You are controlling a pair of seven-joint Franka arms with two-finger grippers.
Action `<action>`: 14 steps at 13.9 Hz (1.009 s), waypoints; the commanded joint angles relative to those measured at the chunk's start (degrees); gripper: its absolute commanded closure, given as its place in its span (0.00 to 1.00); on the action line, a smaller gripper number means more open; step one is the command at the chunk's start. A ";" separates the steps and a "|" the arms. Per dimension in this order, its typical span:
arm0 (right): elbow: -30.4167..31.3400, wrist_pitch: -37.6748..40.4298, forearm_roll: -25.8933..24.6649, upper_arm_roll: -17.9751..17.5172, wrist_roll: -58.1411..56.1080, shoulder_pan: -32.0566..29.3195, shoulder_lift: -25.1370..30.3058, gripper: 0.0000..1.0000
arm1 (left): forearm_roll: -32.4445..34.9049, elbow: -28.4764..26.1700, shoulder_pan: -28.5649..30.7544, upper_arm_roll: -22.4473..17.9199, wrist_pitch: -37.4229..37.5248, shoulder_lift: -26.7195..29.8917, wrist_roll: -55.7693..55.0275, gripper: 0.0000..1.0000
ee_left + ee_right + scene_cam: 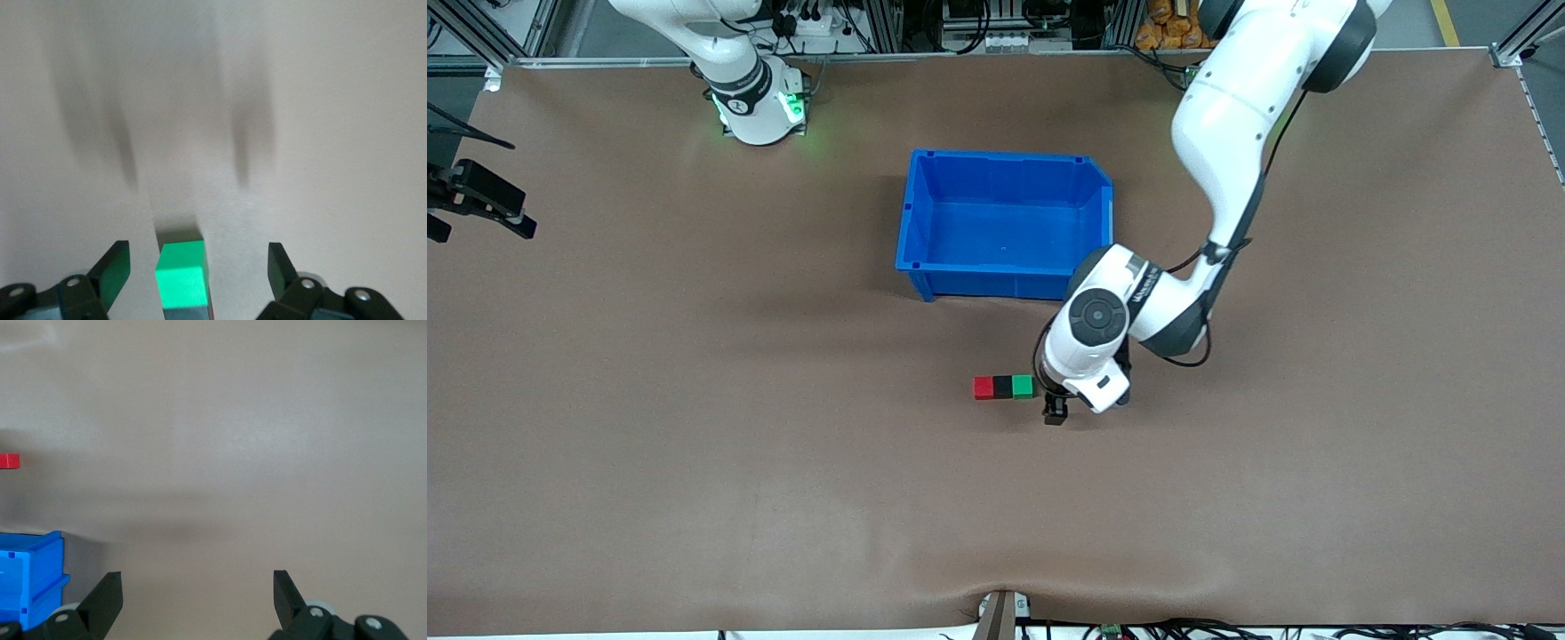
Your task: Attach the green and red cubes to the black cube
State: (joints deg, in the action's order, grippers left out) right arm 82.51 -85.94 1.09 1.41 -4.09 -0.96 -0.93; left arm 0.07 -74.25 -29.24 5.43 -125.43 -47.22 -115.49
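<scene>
Taking the blue bin (pixel 1005 222) as landmark, across the front view from its left edge. Right gripper (pixel 480 203) parked up by the right arm's end of the table, well away from the bin; fingers spread wide with nothing between them in the right wrist view, arm waiting. Presumably kept clear so as not to crowd the work.

Nearer the front camera than the bin, in line with its middle: red cube (pixel 983 388), black cube (pixel 1003 387) and green cube (pixel 1023 387), set face to face in a single row, black in the middle. Appears joined already on both sides, judging by the lack of any gap.

Long axis of that row running along the table's length, parallel to the bin's near wall, red end toward the right arm, green end toward the left arm.

Left gripper (pixel 1055 411) low beside the green end, just off the row. In the left wrist view, fingers (pixel 115 270) open wide, straddling the green cube (pixel 180 275) without touching it. Probably placed so after pressing the green cube on, or lined up for a squeeze along the row; cannot say which.
</scene>
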 commanded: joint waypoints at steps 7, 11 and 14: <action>-1.57 0.95 -0.30 0.00 0.05 0.00 -0.74 0.00 | 1.08 -2.04 8.22 -0.16 22.56 17.75 39.76 0.00; -1.57 0.95 -0.04 0.00 0.05 0.26 -0.65 0.00 | 0.99 -2.13 14.46 -0.07 30.14 24.79 57.71 0.00; -1.57 0.95 0.05 0.00 0.05 0.17 -0.66 0.00 | 0.99 -2.22 18.59 -0.16 35.76 28.75 70.89 0.00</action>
State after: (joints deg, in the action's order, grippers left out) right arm 82.36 -85.93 1.12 1.37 -4.09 -0.93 -1.00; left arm 0.44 -74.22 -12.56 4.96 -92.11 -21.95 -51.32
